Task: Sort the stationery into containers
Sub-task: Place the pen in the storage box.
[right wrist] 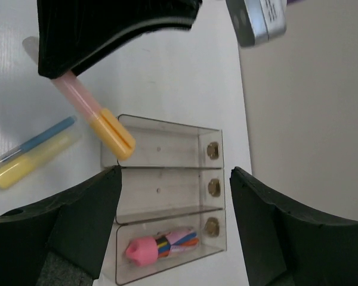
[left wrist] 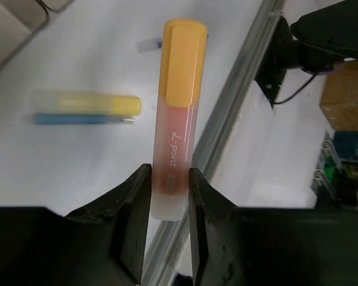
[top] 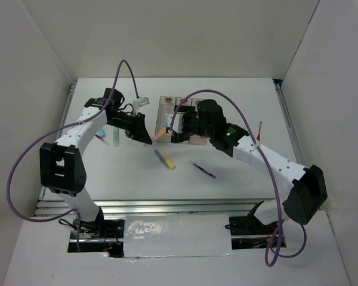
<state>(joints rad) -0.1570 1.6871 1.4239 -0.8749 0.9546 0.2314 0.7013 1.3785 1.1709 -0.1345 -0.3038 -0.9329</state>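
Note:
My left gripper (top: 147,137) (left wrist: 170,190) is shut on the clear tail end of a pink highlighter with an orange-yellow cap (left wrist: 180,113) (top: 161,132). The cap (right wrist: 110,132) hangs at the open end of the outermost of the three clear containers (right wrist: 167,149) (top: 166,109). A fat pink-and-purple marker (right wrist: 161,247) lies in the bin at the other side; the middle bin shows nothing inside. My right gripper (right wrist: 174,208) (top: 180,132) hovers open over the bins, holding nothing. A yellow marker (top: 167,161) (right wrist: 30,162) and a blue pen (top: 160,156) (right wrist: 36,141) lie together on the table.
A dark purple pen (top: 203,170) lies right of the yellow marker. A thin red pen (top: 259,130) is by the right arm. More small stationery (top: 101,134) lies by the left arm. A metal rail (top: 167,205) runs along the near edge; white walls enclose the table.

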